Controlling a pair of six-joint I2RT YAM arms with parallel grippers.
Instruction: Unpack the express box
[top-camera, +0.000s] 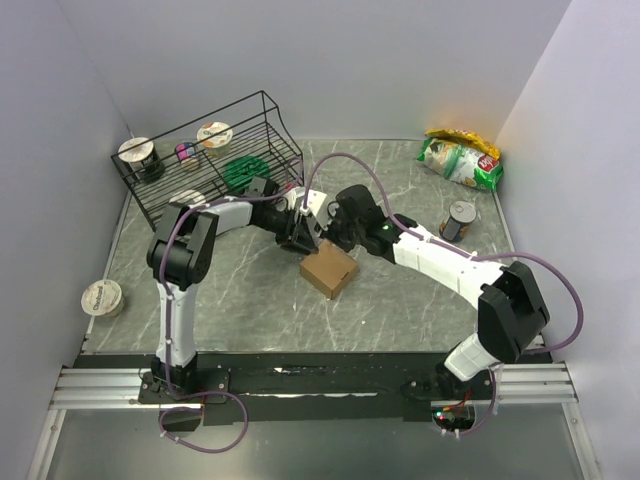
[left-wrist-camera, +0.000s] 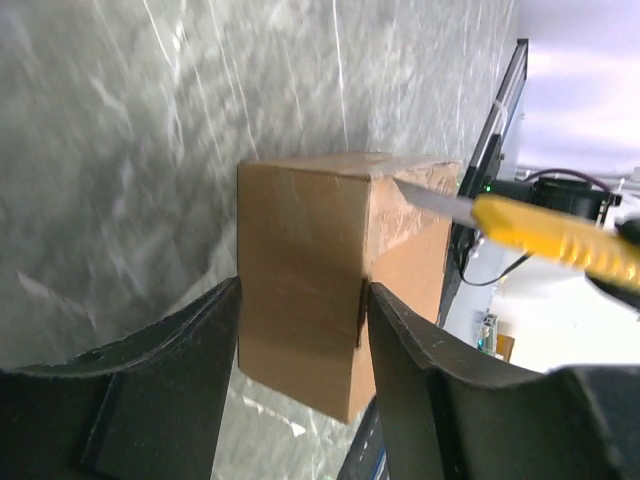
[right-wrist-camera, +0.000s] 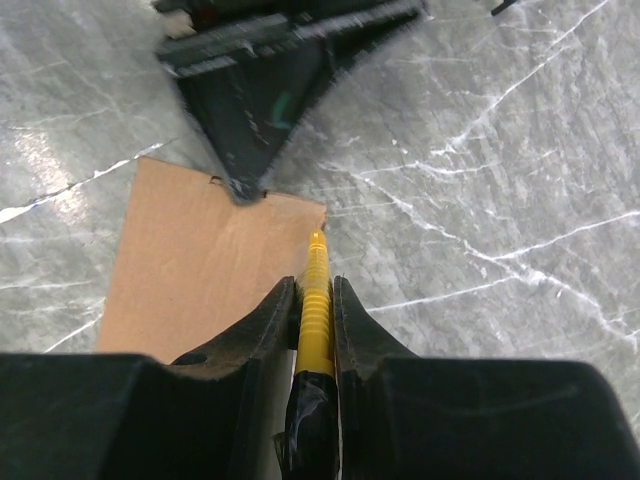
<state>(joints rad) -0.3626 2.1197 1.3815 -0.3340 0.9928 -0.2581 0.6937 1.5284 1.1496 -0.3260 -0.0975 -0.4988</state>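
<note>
So, the small brown cardboard express box (top-camera: 328, 270) sits mid-way on the grey marble-look counter (top-camera: 420, 320). The right gripper (right-wrist-camera: 313, 290) fingers pinch a ribbed yellow plastic utility knife (left-wrist-camera: 540, 235), its steel blade at the box's taped top edge. The left gripper (left-wrist-camera: 303, 295) fingers straddle the box's sides; can't tell if they're clamping. Risk: the light, smooth box slides or tips under blade push, or the blade skids off the glossy tape.

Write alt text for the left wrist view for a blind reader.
A brown cardboard box stands on a grey table between the black fingers of the left gripper. The blade of a yellow utility knife meets its upper right edge.
</note>
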